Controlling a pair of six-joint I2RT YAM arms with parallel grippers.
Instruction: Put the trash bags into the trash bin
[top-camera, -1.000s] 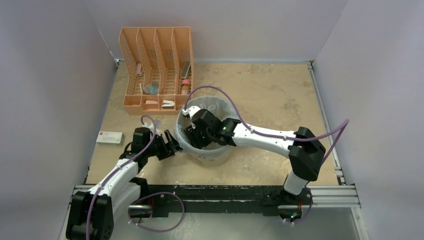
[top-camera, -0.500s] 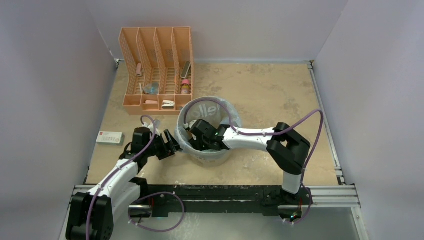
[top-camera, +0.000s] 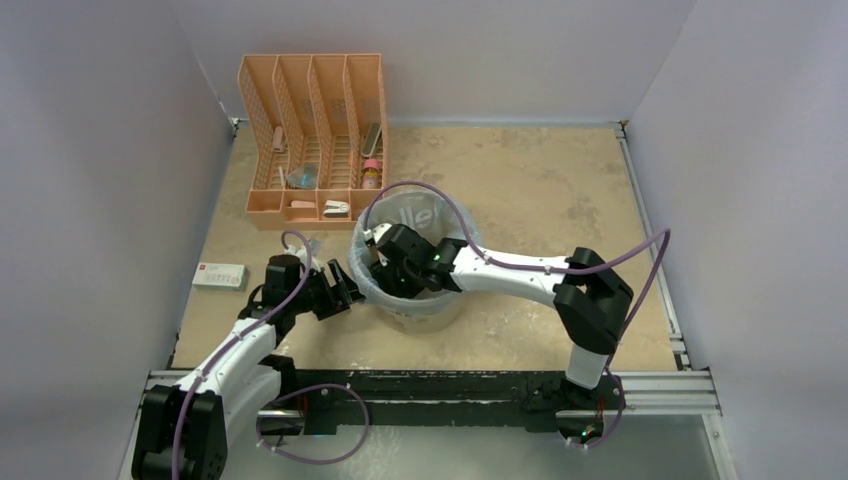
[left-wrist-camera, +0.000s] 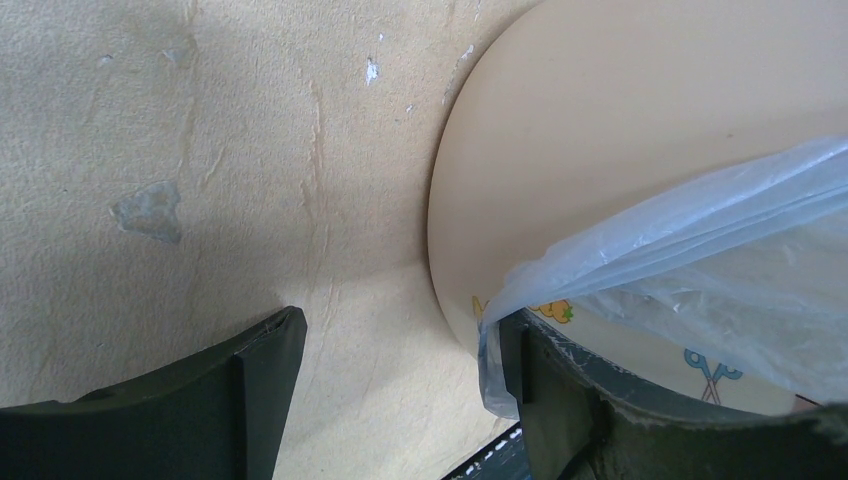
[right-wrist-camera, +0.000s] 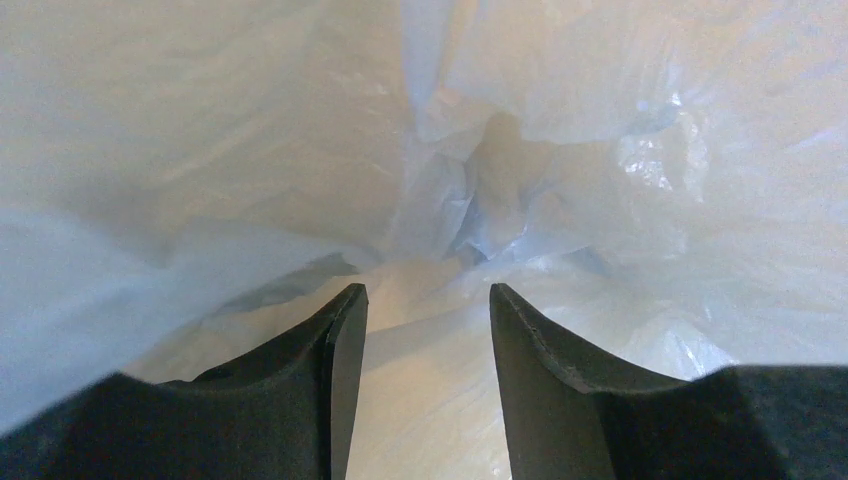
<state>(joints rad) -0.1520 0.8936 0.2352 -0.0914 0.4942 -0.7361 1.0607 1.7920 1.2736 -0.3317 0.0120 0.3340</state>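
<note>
The thin, translucent light-blue plastic trash bag (right-wrist-camera: 200, 150) lines the round cream trash bin (left-wrist-camera: 620, 120) in the middle of the table (top-camera: 540, 180). The right gripper (right-wrist-camera: 428, 295) is inside it, jaws parted and clamping nothing. The left gripper (left-wrist-camera: 400, 325) sits by the bin's outer wall, jaws released, with the bag's hem touching one finger. The bin's white lettering is half hidden and unreadable.

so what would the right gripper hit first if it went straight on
Probably the bag, crumpled just ahead of the right gripper inside the bin; how far off is unclear.
</note>
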